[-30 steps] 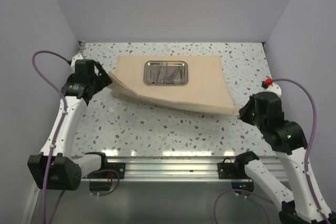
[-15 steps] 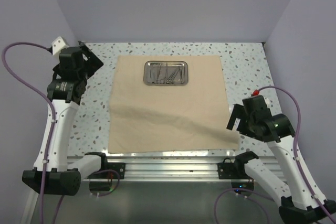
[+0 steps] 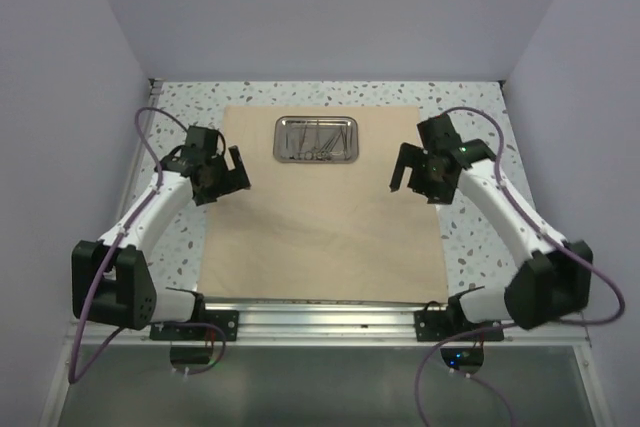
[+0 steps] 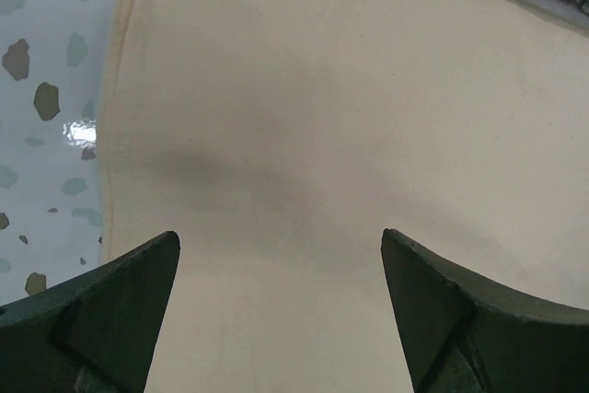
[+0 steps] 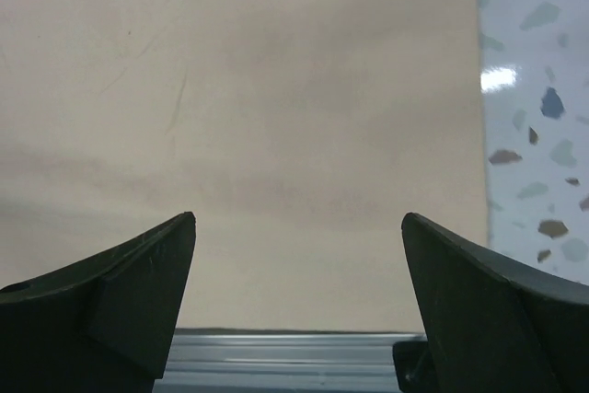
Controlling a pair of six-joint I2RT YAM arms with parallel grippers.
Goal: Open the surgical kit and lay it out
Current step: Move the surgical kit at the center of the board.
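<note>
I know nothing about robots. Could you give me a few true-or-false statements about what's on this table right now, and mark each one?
1. The tan cloth lies unfolded and flat on the speckled table. True.
2. The steel tray sits at the cloth's near edge, by the arm bases. False: it sits on the cloth near the far edge, about midway across.
3. Thin silver instruments lie inside the tray. True.
4. The left arm's jaws are clamped on the cloth. False: the jaws of both arms stand open over the cloth, holding nothing.
</note>
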